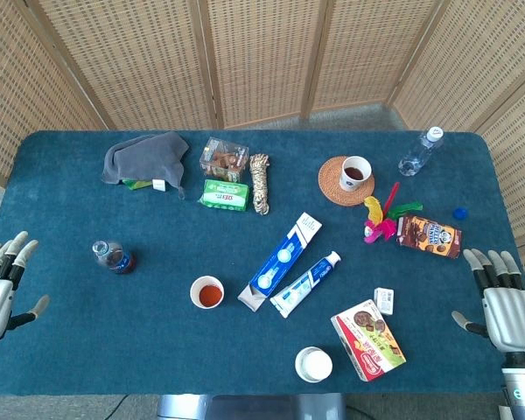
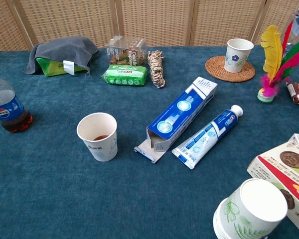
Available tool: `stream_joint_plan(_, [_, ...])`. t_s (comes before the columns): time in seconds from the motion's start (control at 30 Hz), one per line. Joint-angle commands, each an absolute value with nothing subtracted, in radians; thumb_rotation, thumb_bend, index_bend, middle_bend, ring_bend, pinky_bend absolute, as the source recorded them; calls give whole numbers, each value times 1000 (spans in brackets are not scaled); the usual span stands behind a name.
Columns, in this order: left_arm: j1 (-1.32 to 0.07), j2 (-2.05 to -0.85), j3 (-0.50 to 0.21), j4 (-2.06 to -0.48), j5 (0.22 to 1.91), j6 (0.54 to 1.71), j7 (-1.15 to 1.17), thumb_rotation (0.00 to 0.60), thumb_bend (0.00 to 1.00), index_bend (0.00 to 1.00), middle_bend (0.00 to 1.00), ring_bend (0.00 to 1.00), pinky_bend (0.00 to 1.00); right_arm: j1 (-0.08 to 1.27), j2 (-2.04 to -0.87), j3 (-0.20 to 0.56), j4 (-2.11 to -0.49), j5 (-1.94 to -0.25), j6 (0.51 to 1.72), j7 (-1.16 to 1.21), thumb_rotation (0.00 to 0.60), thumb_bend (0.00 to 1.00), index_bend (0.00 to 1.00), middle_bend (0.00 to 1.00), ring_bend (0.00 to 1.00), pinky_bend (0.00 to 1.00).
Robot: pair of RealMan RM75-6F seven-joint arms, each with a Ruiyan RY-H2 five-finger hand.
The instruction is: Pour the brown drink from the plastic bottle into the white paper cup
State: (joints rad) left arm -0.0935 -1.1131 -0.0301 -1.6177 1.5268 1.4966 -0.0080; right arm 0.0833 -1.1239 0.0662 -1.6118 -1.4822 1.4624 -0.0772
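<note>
The setting reads as a staged test area, not a lived-in room. A counter (image 1: 87,350) covered in dark teal cloth is fenced on three sides by folding woven-rattan screens (image 1: 254,52), which block any view beyond. On it lies an unrelated household assortment: toothpaste tube (image 1: 306,283) and its box (image 1: 280,261), snack cartons (image 1: 367,339), a rope coil (image 1: 260,183), a feather shuttlecock (image 2: 271,59), a grey cloth (image 1: 144,157). Grey floor shows past the far edge.

plastic bottle (image 2: 5,108) upright, a little brown drink left, seemingly uncapped; white paper cup (image 2: 97,136) nearby holds some.
</note>
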Motion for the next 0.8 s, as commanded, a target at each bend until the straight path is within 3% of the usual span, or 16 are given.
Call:
stream_joint_plan(0.03, [-93, -1110, -29, -1619, 1527, 1496, -10, 600, 329, 0, 0, 0, 0, 84, -1123, 66, -1613, -1482, 1462, -74, 600, 0, 0, 0, 0, 0])
stream_joint_plan(0.37, [-101, -1099, -23, -1602, 1520, 1462, -105, 600, 330, 0, 0, 0, 0, 86, -1117, 66, -1625, -1488, 1461, -59, 600, 0, 0, 0, 0, 0])
stream_joint_plan(0.6, [-155, -1094, 0, -1511, 1516, 1310, -435, 600, 329, 0, 0, 0, 0, 91, -1121, 59, -1625, -1487, 1441, -56, 600, 0, 0, 0, 0, 0])
stream_joint_plan(0.8, [-188, -1186, -3, -1318, 1574, 1322, -705, 600, 329, 0, 0, 0, 0, 95, -1123, 52, -1627, -1503, 1439, -52, 600, 0, 0, 0, 0, 0])
